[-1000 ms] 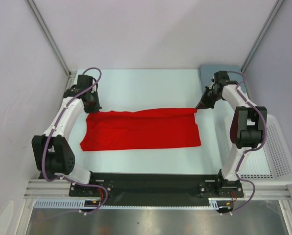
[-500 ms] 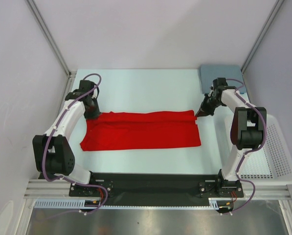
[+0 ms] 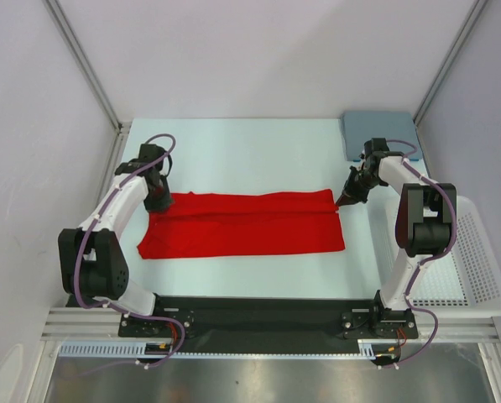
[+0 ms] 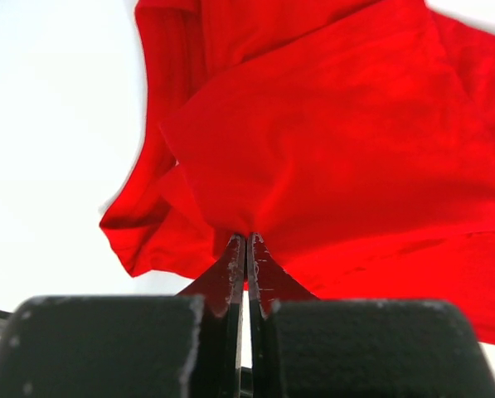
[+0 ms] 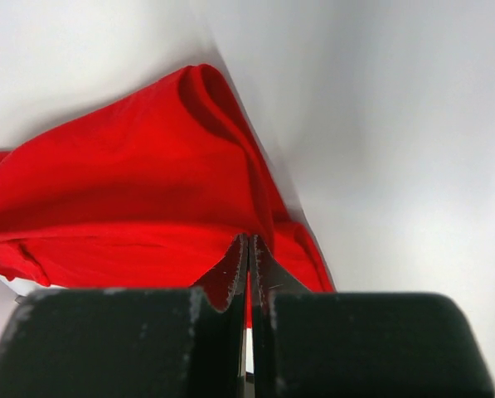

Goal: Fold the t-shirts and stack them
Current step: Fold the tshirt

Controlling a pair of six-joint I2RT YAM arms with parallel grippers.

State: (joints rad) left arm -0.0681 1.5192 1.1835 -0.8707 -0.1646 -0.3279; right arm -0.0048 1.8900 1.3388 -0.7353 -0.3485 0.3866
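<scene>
The red t-shirt (image 3: 246, 223) lies across the middle of the table as a long band, its far edge folded toward me. My left gripper (image 3: 159, 201) is shut on the far left corner of that red t-shirt (image 4: 330, 141), cloth pinched at the tips. On the opposite side my right gripper (image 3: 343, 199) is shut on the far right corner, and the red t-shirt (image 5: 123, 199) bunches up just beyond its tips. The slate blue t-shirt (image 3: 379, 133) rests folded square at the far right corner of the table.
A white mesh basket (image 3: 468, 269) stands off the table's right side, next to the right arm. Grey walls and metal posts close in the table on the left, back and right.
Both grippers have come toward me, dragging the far edge of the red t-shirt over its middle. The shirt now forms a narrower band.
</scene>
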